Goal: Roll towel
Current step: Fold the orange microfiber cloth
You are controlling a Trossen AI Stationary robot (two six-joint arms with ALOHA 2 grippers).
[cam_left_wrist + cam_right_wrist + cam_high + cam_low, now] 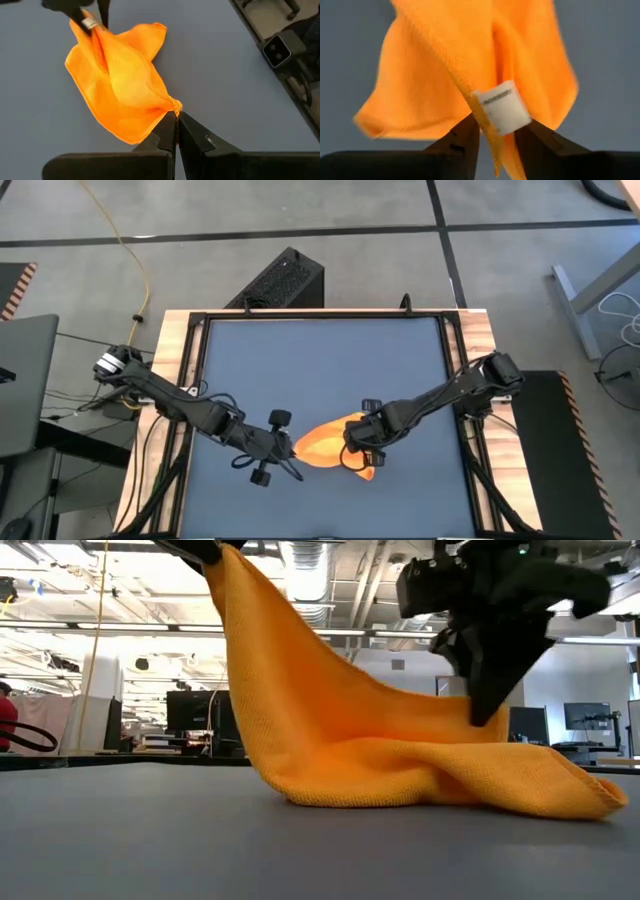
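Note:
The orange towel [325,442] lies bunched near the middle of the dark blue table [320,360], its lower folds [450,790] resting on the tabletop. My left gripper [176,116] is shut on one corner, which is raised above the rest [230,580]. My right gripper [500,132] points steeply down at the towel's other side [355,455]. Its fingers stand apart, with a hemmed edge and the white tag [502,107] between them. My left gripper pinches a corner of the towel [172,105] between its two fingertips, slanting down from the table's left side. The corner is lifted; the cloth slopes down from it to the part lying on the table. Whether my right gripper's fingers [470,135] touch the hem, I cannot tell.
A wooden frame [185,380] borders the table. A black box [280,280] stands on the floor beyond the far edge. Bare tabletop lies all around the towel, most of it toward the far edge.

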